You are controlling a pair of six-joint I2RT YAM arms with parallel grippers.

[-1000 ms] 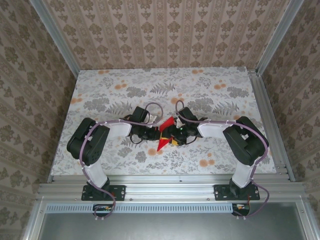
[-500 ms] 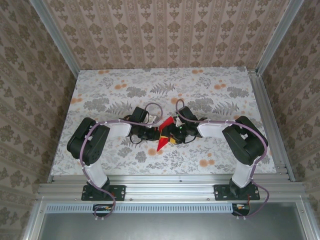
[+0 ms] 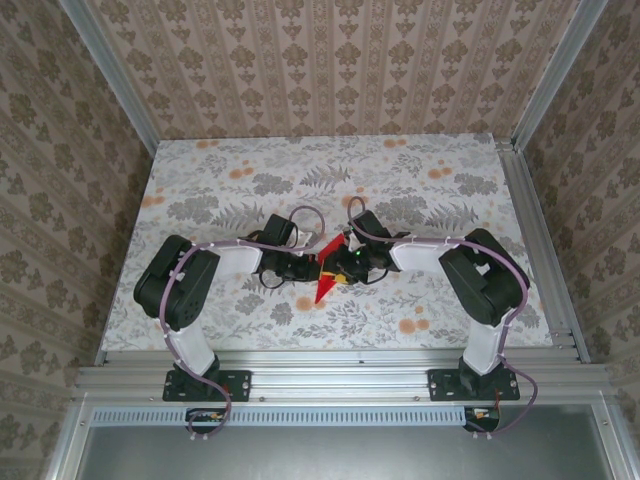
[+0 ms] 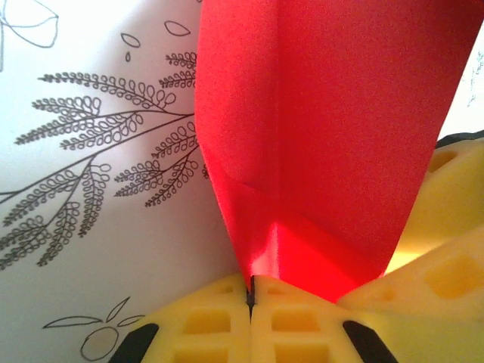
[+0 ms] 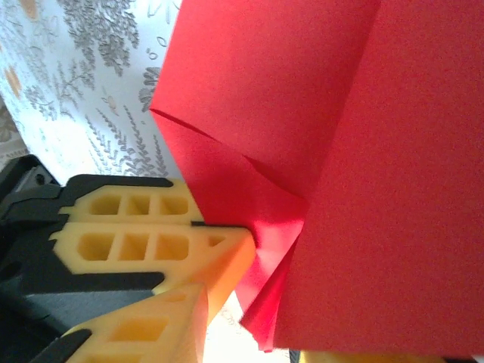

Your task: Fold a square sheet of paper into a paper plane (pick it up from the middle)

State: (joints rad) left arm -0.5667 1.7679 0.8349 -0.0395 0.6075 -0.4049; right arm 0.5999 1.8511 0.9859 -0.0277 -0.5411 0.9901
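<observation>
Pale floral table (image 3: 220,170): printed with grey leaves and orange blooms. It is walled on three sides by patterned paper and edged with metal rails.
Left arm (image 3: 185,285): black, rising from the table's near edge on the left. It bends inward toward the table's middle.
Right arm (image 3: 480,280): black, rising from the table's near edge on the right. It bends inward toward the table's middle to meet the left arm.
Paper plane (image 3: 328,270): bright red and folded narrow. It is held off the surface over the table's middle, a little toward the near edge. Its point is tipped down toward that edge, with the grippers on either side. The left wrist view shows a centre crease and a small folded flap at the bottom.
Left gripper (image 4: 251,291): yellow pads pressed fully together, pinching the lower corner of the paper plane.
Right gripper (image 5: 257,336): yellow fingers narrowly parted, with the plane's lower folded edge between them. I cannot tell whether either pad is pressing the paper.
Right gripper's finger (image 5: 144,325): a yellow block with square hollows, just beside the red edge.
</observation>
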